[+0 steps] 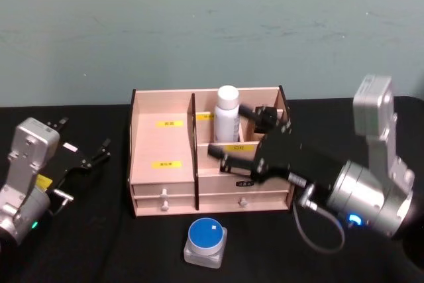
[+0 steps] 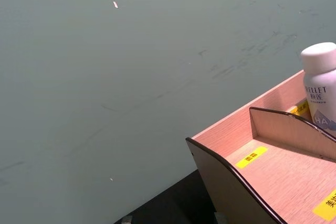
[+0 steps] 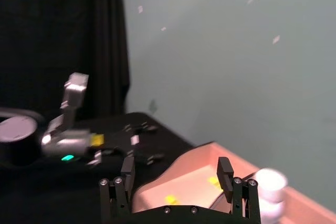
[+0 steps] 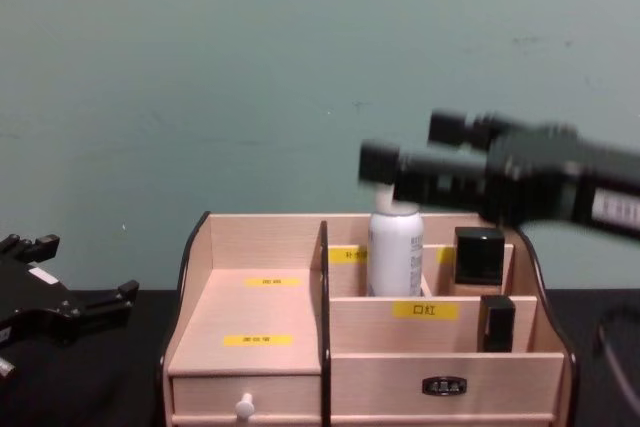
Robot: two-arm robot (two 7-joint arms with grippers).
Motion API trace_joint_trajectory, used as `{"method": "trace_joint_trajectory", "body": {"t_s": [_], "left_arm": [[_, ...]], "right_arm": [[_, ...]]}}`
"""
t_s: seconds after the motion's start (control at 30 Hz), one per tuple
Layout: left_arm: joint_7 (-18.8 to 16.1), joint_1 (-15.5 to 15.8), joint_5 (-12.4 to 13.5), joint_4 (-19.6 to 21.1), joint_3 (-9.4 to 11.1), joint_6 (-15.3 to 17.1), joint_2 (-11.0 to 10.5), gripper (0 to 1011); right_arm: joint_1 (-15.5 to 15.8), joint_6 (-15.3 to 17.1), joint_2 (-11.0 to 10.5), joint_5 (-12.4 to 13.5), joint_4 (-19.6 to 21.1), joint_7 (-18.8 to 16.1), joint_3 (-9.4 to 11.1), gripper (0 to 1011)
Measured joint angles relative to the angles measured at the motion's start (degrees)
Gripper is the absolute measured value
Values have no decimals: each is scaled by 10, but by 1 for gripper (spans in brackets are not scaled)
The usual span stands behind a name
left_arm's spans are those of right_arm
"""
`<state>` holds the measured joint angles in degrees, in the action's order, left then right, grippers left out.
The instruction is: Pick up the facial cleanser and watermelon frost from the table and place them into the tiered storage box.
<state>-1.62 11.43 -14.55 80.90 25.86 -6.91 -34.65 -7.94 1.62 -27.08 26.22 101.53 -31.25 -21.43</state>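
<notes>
Careless swing could topple the facial cleanser (image 1: 227, 114).
Your right claw (image 1: 242, 134), spread wide and empty, hangs close beside it over the tiered storage box (image 1: 149, 138); left claw (image 1: 83, 138) sits parked, open.

A black cloth covers the bench (image 1: 119, 250). Behind it rises a blue-green wall (image 1: 199, 24), marked with faint dark scuffs and a few white flecks. In the right wrist view a black curtain (image 3: 58, 35) hangs beside that wall. Inside the tiered storage box (image 4: 265, 312), a boxy black-capped bottle (image 4: 479, 260) stands in the right rear compartment. A smaller black tube (image 4: 496, 323), perhaps a lipstick, stands upright in the compartment just in front of it.
</notes>
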Motion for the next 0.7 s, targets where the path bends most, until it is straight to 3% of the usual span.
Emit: {"method": "trace_joint_trajectory", "body": {"t_s": [0.17,0.43,0.7], "left_arm": [[0,0,0,0,0,0,0,1010],[0,0,0,0,0,0,0,1010],[0,0,0,0,0,0,0,1010]], "right_arm": [[17,-8,-14,4,-12,-13,-23,1002],[21,-6,-33,-18,-47,-24,-67,1003],[15,9,-32,-30,-83,-29,-101,1002]]}}
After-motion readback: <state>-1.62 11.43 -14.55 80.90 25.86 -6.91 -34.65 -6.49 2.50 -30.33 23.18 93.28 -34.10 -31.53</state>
